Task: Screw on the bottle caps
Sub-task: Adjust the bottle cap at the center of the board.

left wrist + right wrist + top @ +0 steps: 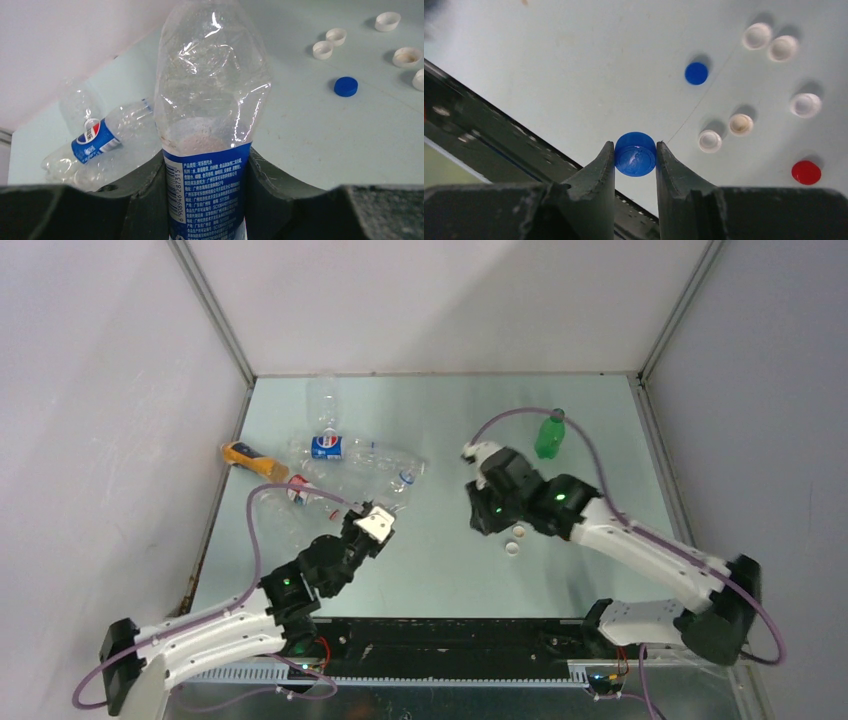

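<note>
My left gripper (206,175) is shut on a clear bottle with a blue label (210,90), its jaws pressing the label from both sides. The bottle's mouth is cut off by the top edge of the left wrist view. My right gripper (635,150) is shut on a blue bottle cap (635,155) and holds it above the table near the front rail. Loose caps lie on the table: a blue one (696,73), a red one (806,172), a cream one (741,124) and several white ones (757,36). In the top view the left gripper (375,523) sits left of centre.
A green bottle (550,435) stands upright at the back right. An orange-yellow bottle (250,460) lies at the left edge. Clear bottles lie in a heap at the back left, one with a blue label (327,445). A black rail (499,135) runs along the table's near edge.
</note>
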You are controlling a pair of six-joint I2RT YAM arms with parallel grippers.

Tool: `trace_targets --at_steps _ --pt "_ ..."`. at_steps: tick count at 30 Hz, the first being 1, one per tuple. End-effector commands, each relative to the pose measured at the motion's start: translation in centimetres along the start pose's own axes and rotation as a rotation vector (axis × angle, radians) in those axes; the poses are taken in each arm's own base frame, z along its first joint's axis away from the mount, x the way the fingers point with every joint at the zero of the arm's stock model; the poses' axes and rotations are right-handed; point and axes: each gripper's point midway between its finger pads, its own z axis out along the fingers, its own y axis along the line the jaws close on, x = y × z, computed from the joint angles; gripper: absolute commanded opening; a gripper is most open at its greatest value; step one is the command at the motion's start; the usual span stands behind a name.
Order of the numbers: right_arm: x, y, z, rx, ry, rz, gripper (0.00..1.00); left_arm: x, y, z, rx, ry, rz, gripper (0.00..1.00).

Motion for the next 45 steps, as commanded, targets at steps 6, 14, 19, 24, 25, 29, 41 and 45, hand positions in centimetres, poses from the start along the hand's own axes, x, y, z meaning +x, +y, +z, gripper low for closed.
trace_targets --at_steps 6,14,19,24,25,29,41,45 --pt "7.1 3.1 10.6 -0.011 0.19 -0.39 0.14 -3.1 3.2 -3.0 -0.027 -0.008 -0.039 0.0" --pt "10.7 3.4 14.2 0.008 0.286 -0.468 0.27 -4.7 4.2 -4.3 -0.022 -0.022 -0.036 0.0" --pt "11.9 3.0 15.1 0.018 0.316 -0.5 0.35 -4.9 4.3 -4.4 -0.02 -0.031 -0.026 0.0" --pt "12.4 2.4 14.9 0.036 0.344 -0.519 0.5 -5.0 4.2 -4.3 -0.014 -0.03 -0.007 0.0" --pt "12.6 2.2 14.8 0.046 0.353 -0.516 0.54 -5.0 4.2 -4.2 -0.015 -0.031 -0.006 0.0" --pt "12.0 1.8 13.4 0.101 0.34 -0.44 0.64 -5.2 4.4 -4.3 -0.021 -0.033 -0.007 0.0" --pt "7.7 4.3 10.0 0.345 0.146 0.423 0.7 -5.1 5.3 -4.5 -0.073 0.006 -0.058 0.01" --pt "8.3 4.8 10.9 0.397 0.125 0.618 0.68 -4.8 5.0 -4.5 -0.056 0.015 -0.059 0.01"
